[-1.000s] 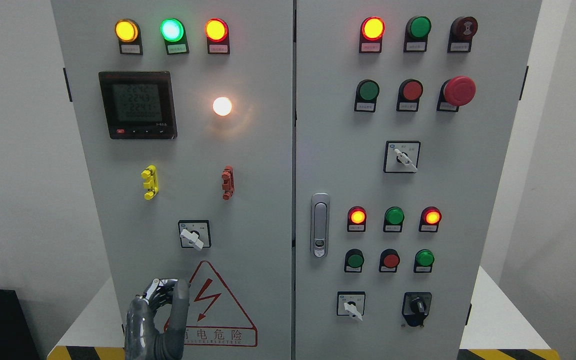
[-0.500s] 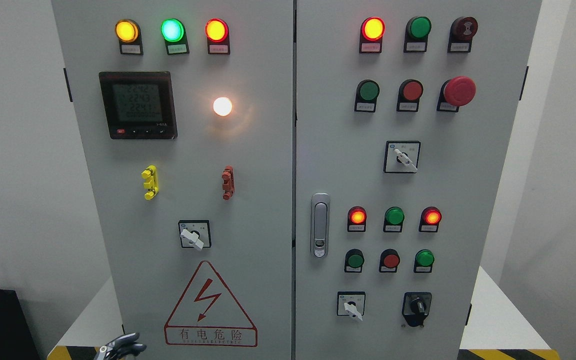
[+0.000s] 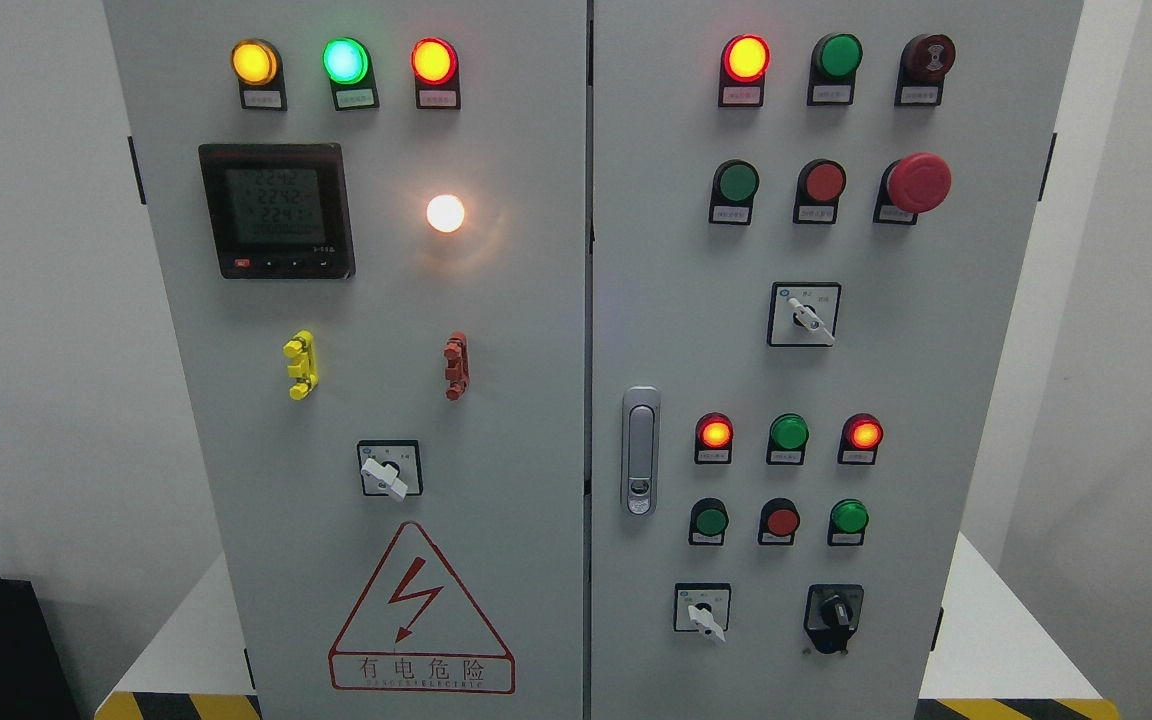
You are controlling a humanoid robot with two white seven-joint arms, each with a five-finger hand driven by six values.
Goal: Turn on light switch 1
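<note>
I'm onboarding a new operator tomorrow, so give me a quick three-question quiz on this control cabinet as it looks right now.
1. True or false: the white lamp beside the meter is lit.
2. Which door carries the red mushroom button: A left, B right?
3. Fill in: the lever of the rotary switch above the warning triangle points toward the lower ____.

Key: 1 true; 2 B; 3 right.
</note>
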